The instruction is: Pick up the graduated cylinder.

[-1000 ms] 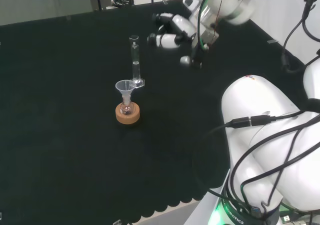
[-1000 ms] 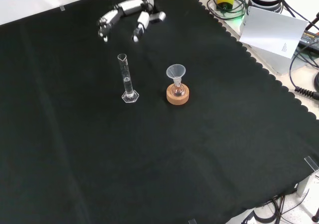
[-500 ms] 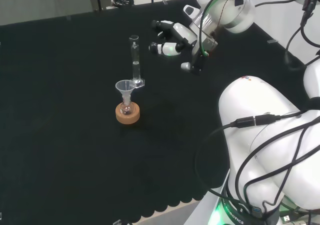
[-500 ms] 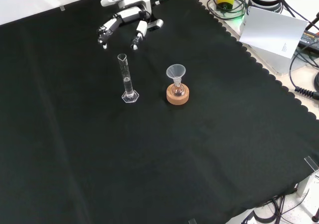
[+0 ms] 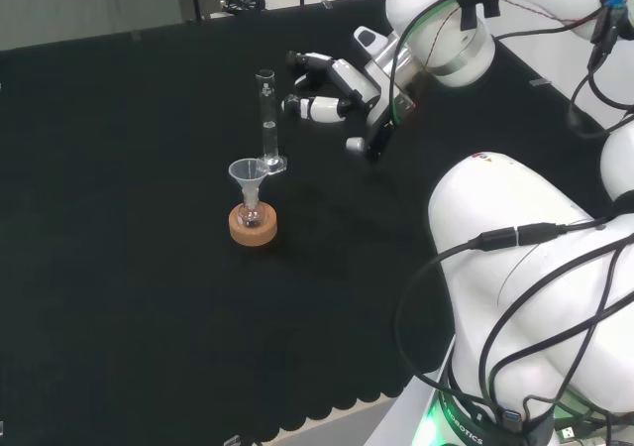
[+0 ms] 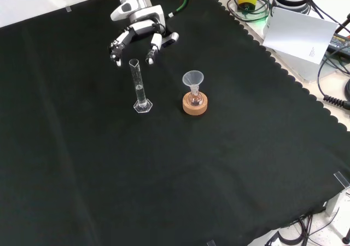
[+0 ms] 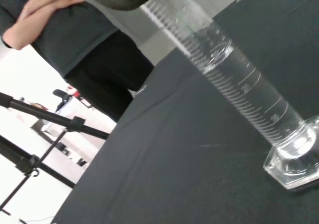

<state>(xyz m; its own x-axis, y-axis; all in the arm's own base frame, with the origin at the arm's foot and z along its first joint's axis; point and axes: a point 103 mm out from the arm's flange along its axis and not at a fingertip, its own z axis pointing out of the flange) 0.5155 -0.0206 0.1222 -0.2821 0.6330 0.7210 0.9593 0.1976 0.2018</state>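
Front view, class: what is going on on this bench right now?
A white robot arm is reaching its hand toward the graduated cylinder, which stands upright on the black cloth. The fingers are spread and open beside the cylinder's top, holding nothing. The cylinder is not yet gripped or lifted. Next to it a small flask with a funnel in its neck sits on a cork ring, untouched.

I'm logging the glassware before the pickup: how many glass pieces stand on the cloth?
2: a tall cylinder near the hand, and a funnel in a small flask on a cork ring. Clear ware could hide.
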